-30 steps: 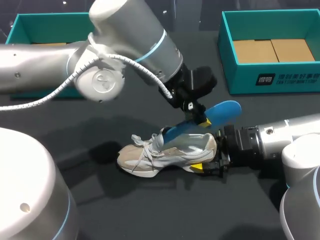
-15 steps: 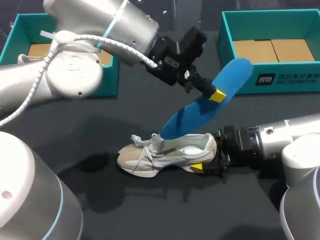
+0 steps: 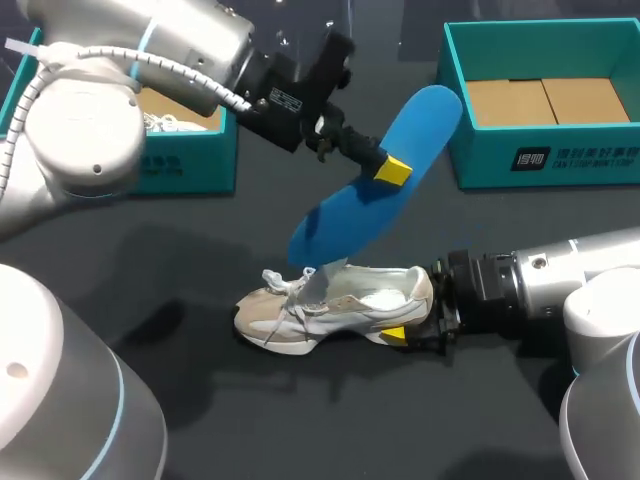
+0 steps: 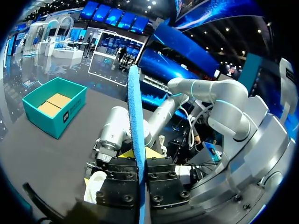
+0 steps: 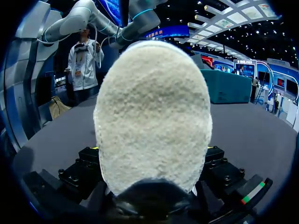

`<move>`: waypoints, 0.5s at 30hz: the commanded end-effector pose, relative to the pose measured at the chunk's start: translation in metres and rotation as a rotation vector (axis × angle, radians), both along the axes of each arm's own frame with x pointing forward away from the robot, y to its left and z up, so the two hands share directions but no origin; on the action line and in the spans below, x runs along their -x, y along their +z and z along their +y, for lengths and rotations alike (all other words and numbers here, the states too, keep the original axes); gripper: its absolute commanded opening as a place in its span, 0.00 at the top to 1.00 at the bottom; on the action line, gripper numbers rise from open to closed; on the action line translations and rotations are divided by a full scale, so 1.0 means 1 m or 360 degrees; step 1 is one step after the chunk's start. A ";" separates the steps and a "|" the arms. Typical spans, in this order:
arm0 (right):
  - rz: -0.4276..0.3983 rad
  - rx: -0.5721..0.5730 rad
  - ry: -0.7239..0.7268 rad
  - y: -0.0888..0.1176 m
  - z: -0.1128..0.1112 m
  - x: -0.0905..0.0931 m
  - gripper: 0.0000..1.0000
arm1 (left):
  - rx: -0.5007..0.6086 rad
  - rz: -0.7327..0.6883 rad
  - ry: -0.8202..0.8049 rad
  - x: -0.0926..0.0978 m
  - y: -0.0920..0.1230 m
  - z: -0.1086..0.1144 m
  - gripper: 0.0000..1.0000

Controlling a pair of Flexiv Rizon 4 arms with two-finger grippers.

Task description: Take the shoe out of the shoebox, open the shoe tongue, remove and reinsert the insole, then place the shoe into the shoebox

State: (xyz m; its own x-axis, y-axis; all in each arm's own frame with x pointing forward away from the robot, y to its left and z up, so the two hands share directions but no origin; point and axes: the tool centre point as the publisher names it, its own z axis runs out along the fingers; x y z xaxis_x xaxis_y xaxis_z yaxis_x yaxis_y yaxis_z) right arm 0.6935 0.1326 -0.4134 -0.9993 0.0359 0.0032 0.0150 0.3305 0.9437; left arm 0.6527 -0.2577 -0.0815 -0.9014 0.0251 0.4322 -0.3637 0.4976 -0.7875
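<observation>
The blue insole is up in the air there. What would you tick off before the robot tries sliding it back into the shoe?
1. Insole firmly held: ok. The left gripper is shut on it near the middle.
2. Shoe steadied: ok. The right gripper clamps the heel.
3. Insole fully out of the shoe: ok. Its lower end hangs just above the opening.
4. Tongue pulled clear of the opening: cannot tell. The insole's lower end overlaps it in the head view.
5. Shoebox on the robot's right is free for later: ok. Only its cardboard floor shows.
</observation>
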 end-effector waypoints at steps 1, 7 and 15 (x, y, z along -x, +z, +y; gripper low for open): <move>-0.0001 0.0004 -0.0003 0.001 0.001 0.001 1.00 | 0.0240 -0.0020 0.0169 0.020 0.004 0.020 1.00; -0.0001 0.0004 -0.0003 0.001 0.001 0.001 1.00 | 0.0435 -0.0056 0.0327 0.034 0.030 0.036 1.00; -0.0001 0.0004 -0.0003 0.001 0.001 0.001 1.00 | 0.0435 -0.0056 0.0327 0.034 0.030 0.036 1.00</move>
State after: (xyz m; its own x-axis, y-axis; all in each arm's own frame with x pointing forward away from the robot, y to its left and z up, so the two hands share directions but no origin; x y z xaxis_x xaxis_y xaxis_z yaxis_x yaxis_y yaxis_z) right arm 0.6935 0.1325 -0.4134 -0.9993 0.0361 0.0032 0.0150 0.3306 0.9437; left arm 0.6271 -0.2301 -0.0462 -0.9127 -0.0416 0.4064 -0.4033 0.2513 -0.8799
